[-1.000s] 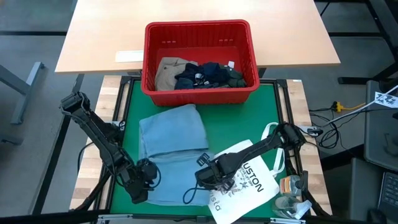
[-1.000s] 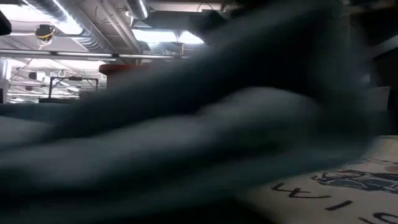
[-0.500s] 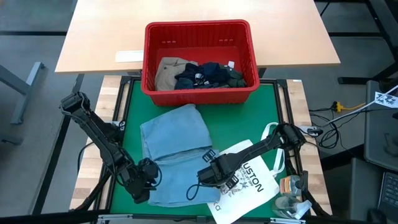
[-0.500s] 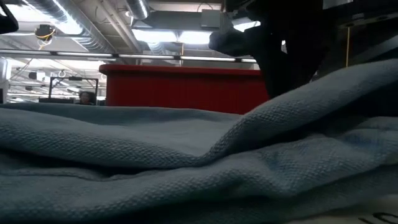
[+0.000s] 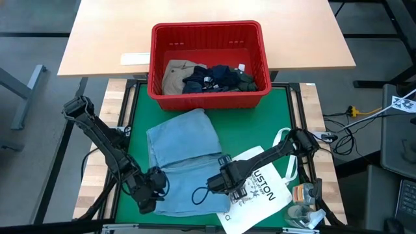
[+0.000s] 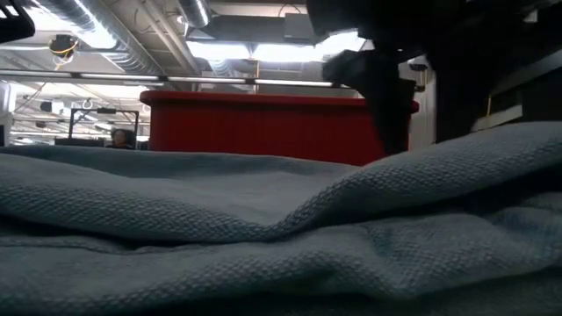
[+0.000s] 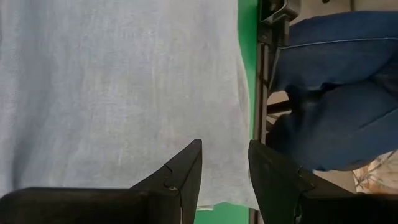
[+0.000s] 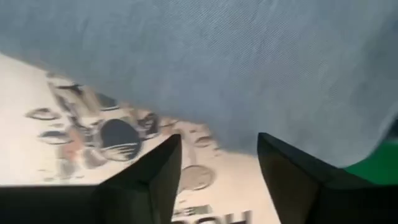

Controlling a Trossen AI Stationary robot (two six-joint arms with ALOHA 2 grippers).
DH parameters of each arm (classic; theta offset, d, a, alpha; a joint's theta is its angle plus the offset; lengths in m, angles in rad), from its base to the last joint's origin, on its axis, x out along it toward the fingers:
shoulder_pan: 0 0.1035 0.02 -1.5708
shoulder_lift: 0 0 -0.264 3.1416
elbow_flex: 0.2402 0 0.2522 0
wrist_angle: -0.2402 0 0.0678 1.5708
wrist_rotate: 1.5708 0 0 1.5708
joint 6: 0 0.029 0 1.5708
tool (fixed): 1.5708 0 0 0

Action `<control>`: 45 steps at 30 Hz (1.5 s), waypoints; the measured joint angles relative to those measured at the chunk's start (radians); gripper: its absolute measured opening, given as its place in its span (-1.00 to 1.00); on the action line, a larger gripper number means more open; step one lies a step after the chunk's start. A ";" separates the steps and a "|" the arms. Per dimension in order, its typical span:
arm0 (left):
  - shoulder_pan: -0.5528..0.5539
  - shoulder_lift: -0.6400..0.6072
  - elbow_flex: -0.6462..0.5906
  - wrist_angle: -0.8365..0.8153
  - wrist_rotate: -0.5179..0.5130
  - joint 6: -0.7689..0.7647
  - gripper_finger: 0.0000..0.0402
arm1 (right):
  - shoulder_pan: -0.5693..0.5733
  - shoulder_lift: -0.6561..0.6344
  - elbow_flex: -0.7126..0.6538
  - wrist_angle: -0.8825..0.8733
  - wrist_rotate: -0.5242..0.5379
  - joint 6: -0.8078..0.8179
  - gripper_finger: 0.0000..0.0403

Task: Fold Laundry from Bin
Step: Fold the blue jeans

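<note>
Light wood table (image 5: 97, 39) up top, grey floor (image 5: 29, 104) around it, bright ceiling lights (image 6: 237, 51) and ducts (image 6: 105, 31) overhead.

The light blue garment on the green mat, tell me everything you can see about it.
The light blue garment is a soft woven cloth, denim-like, lying mostly flat on the green mat just in front of the red bin. One fold line crosses it, and the low view shows gentle ridges. Its near right edge overlaps the white tote bag. The left tool and right tool, both open, sit over its near left corner and right edge, respectively.
</note>
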 joint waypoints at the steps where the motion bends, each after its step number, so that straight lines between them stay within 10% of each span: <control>1: 0.000 0.000 0.000 0.006 0.000 0.000 -0.37 | 0.000 0.000 0.000 -0.009 -0.025 0.029 0.10; 13: -0.059 0.076 0.000 0.080 -0.003 0.002 -0.37 | 0.112 0.000 0.001 -0.063 -0.200 0.140 0.15; 29: -0.048 0.146 0.000 0.132 -0.003 0.142 -0.37 | 0.286 0.000 0.001 0.143 0.272 0.103 0.15; 45: -0.046 0.145 0.000 0.130 -0.003 0.237 -0.37 | 0.304 0.029 0.001 0.349 0.192 -0.129 0.15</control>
